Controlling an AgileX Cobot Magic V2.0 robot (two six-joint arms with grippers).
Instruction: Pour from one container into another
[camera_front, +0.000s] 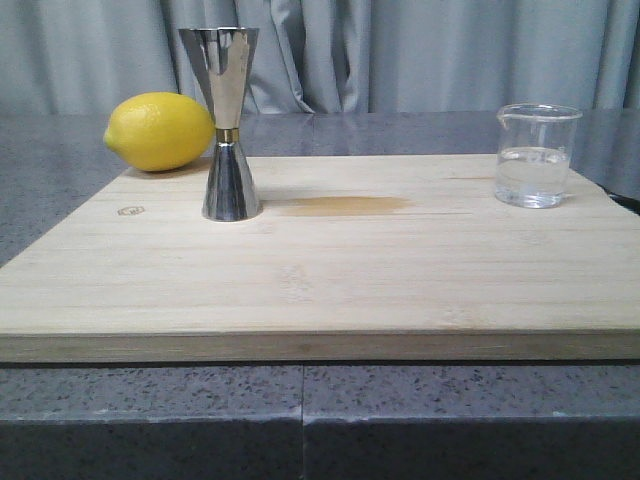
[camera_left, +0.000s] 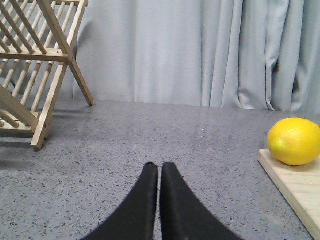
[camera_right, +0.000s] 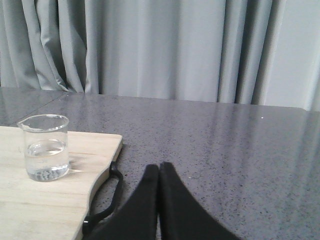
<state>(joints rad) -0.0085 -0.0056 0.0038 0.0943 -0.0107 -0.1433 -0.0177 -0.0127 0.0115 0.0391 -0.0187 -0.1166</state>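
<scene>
Nothing poured yet, by the look of it: glass beaker (camera_front: 538, 155) upright near the right far corner of the wooden board (camera_front: 330, 270), roughly half full of clear liquid, pour lip turned toward the board's middle. Steel jigger (camera_front: 226, 122) upright on its narrower cup toward the left far side, wide mouth up, gold band at the waist, probably stood that way to give the widest opening to the stream. Well apart from each other, with a faint brownish stain on the bare wood between them. Lemon (camera_front: 160, 131) just behind and left of the jigger, resting at the board's far left edge, apparently no part of the job. Left gripper (camera_left: 159, 172) closed, fingertips pressed together on nothing, low over grey counter off the board's left side, lemon and board corner ahead to its right, wooden rack (camera_left: 35, 65) off to its other side; jigger outside its wrist view. Right gripper (camera_right: 159, 172) likewise pinched closed and empty, above the counter just off the board's right edge, beside the dark loop (camera_right: 107, 197) at the board's end. Beaker ahead of it and toward the robot's left, near but clear of the fingers, so likely the right arm's pick: open first, then approach from the side.
</scene>
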